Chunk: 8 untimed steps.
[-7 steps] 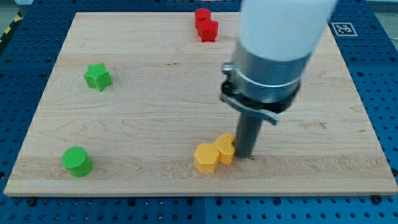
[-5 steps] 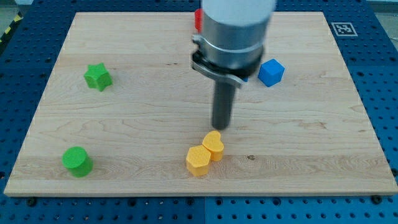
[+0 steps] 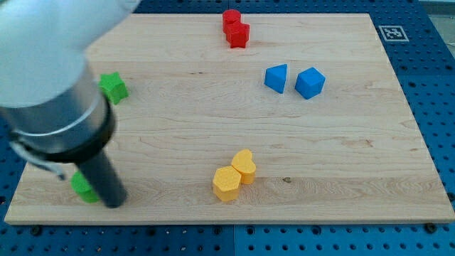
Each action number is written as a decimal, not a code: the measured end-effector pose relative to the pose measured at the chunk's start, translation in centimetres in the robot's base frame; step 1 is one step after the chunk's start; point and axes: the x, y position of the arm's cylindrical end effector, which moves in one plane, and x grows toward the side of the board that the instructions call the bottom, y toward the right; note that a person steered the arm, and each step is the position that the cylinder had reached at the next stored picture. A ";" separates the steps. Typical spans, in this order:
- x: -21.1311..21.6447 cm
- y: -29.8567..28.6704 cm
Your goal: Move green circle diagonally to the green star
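The green circle (image 3: pixel 82 188) lies near the board's bottom left corner, partly hidden behind my rod. My tip (image 3: pixel 114 203) rests on the board right beside the circle, on its right side; whether it touches cannot be told. The green star (image 3: pixel 114 87) sits up the left side, partly covered by the arm's body.
Two yellow blocks (image 3: pixel 233 176) lie touching at bottom centre. Two red blocks (image 3: pixel 234 28) sit at the top edge. A blue triangle-like block (image 3: pixel 276 77) and a blue cube (image 3: pixel 310 82) lie right of centre. The board's bottom edge (image 3: pixel 227 222) is close below my tip.
My rod has swept from the board's middle near the yellow blocks to the bottom left beside the green circle. The yellow blocks were nudged left earlier and now lie still.
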 end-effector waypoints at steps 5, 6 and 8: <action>0.2 -6.5; -0.6 -4.5; -5.1 -3.8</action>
